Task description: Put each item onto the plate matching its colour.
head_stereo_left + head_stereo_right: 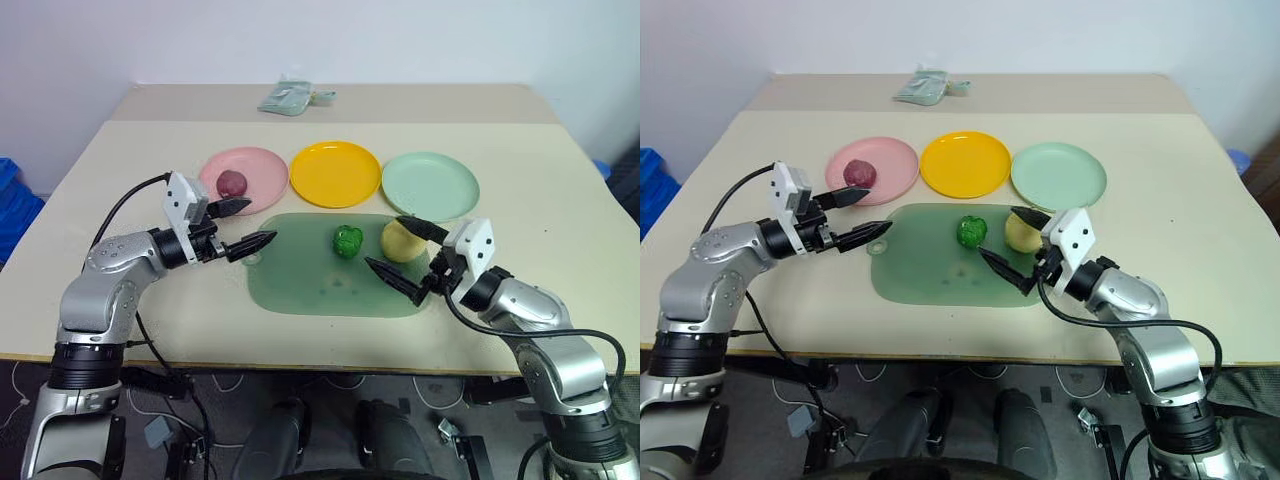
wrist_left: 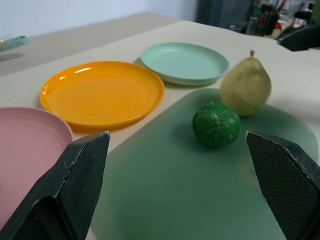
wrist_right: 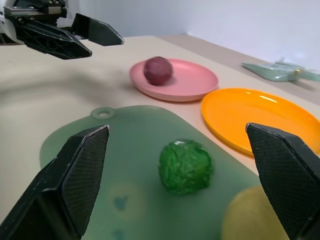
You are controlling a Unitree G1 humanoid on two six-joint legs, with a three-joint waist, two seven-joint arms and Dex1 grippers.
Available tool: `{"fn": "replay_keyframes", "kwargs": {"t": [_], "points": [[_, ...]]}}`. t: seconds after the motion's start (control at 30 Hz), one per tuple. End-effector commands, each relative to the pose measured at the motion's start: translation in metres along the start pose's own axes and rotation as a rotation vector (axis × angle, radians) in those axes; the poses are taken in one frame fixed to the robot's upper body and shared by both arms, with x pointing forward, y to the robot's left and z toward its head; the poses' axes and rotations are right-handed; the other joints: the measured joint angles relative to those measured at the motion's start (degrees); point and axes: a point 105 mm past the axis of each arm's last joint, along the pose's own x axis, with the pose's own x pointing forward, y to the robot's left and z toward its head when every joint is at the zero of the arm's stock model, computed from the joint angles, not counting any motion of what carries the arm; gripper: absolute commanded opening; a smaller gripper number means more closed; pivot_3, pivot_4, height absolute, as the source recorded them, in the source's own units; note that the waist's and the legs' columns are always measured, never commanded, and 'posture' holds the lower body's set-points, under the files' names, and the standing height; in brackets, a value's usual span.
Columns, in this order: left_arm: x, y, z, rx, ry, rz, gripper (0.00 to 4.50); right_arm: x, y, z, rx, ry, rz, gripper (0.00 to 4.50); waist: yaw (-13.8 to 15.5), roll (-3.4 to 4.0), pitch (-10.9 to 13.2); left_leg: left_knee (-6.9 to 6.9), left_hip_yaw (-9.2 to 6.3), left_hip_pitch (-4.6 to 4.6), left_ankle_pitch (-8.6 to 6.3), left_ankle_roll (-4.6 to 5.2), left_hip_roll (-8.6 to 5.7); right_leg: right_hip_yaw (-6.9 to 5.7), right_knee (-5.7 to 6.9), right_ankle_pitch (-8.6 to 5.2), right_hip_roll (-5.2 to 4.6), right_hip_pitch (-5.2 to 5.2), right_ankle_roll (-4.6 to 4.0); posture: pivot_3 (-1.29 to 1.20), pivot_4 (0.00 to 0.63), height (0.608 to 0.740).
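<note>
The maroon ball (image 1: pixel 232 182) is seen resting on the pink plate (image 1: pixel 262 165), at the left of a row of three plates on the bench (image 1: pixel 540 260). The yellow plate (image 1: pixel 335 173) in the middle and the mint green plate (image 1: pixel 430 184) on the right are bare. In front of the row, a green cutting mat (image 1: pixel 300 275) is laid out, and on it the bright green pepper (image 1: pixel 347 241) and the pale yellow pear (image 1: pixel 400 243) are placed near each other, the pear upright at the mat's right edge, closest to the mint green plate. The left hand (image 1: pixel 240 226) is held above the bench between the pink plate and the mat's left end, its fingers spread wide with nothing between them. The right hand (image 1: pixel 408 253) is held over the mat's right side, fingers wide apart and empty, with the pear just beside the farther finger. A small grey-green packet (image 1: pixel 287 97) is left at the far edge of the bench.
</note>
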Motion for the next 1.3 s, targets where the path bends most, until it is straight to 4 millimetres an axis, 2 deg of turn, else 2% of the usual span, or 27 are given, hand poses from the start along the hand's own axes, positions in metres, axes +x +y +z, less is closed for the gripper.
{"fn": "replay_keyframes", "kwargs": {"t": [0.03,0.17,0.3,0.47,0.57,0.67,0.9,1.1,1.3], "points": [[0.018,-0.009,0.007,0.064,-0.024,-0.035,4.46,-0.004,-0.006,0.014,-0.035,-0.053,-0.033,4.5,0.0,-0.01,0.0,0.01,0.0,0.0,0.0,0.0,-0.01,0.0,-0.01,0.0,0.0,0.01,0.0,0.0,0.15,0.74],[0.045,-0.036,0.001,0.036,-0.012,-0.149,4.46,-0.012,-0.006,0.016,-0.041,-0.054,-0.041,4.5,-0.1,0.0,0.0,-0.01,0.0,0.0,0.0,0.0,0.0,0.0,0.0,0.05,0.0,-0.01,0.09,0.0,0.15,0.74],[0.047,-0.031,0.0,0.055,-0.001,-0.145,4.46,-0.014,-0.003,0.016,-0.059,-0.037,-0.024,4.5,-0.6,0.0,0.0,-0.07,0.01,0.0,0.0,0.0,0.02,0.03,0.02,0.05,0.02,-0.07,0.1,0.0,0.15,0.74],[0.019,-0.014,0.009,0.061,-0.026,-0.147,4.46,0.005,0.011,0.015,-0.045,-0.035,0.049,4.5,-1.6,0.0,0.0,-0.09,0.0,0.0,0.01,-0.01,0.05,0.01,0.07,0.02,0.04,-0.1,0.04,0.0,0.15,0.74],[-0.002,-0.01,0.019,0.087,-0.102,-0.189,4.46,0.021,0.013,0.012,-0.035,-0.031,0.059,4.5,-1.7,0.01,0.0,-0.12,0.0,0.0,0.01,-0.02,0.05,0.0,0.07,0.01,0.04,-0.12,0.02,0.0,0.15,0.74],[-0.016,-0.009,0.018,0.115,-0.065,-0.246,4.46,0.037,0.013,0.005,-0.018,-0.013,0.061,4.5,-1.7,0.01,0.0,-0.11,0.0,0.0,0.02,-0.03,0.05,0.0,0.07,0.0,0.03,-0.12,-0.01,0.0,0.15,0.74],[-0.039,-0.029,0.016,0.115,-0.031,-0.332,4.46,0.055,-0.003,-0.028,0.028,0.11,-0.027,4.5,-1.8,0.03,0.0,-0.11,0.0,0.0,0.01,-0.02,0.0,0.01,0.04,-0.01,-0.01,-0.09,-0.02,0.0,0.15,0.74],[-0.059,-0.037,0.02,0.112,0.014,-0.319,4.46,0.064,-0.004,-0.032,0.065,0.11,-0.033,4.5,-1.9,0.04,0.0,-0.21,0.0,-0.01,0.02,-0.06,0.04,0.02,0.1,-0.03,0.02,-0.21,-0.07,0.0,0.15,0.74],[-0.06,-0.039,0.025,0.104,0.012,-0.295,4.46,0.07,0.005,-0.03,0.089,0.098,0.013,4.5,-1.7,0.04,0.0,-0.19,0.0,-0.01,0.02,-0.06,0.03,0.01,0.09,-0.03,0.02,-0.18,-0.07,0.0,0.15,0.74]]}}
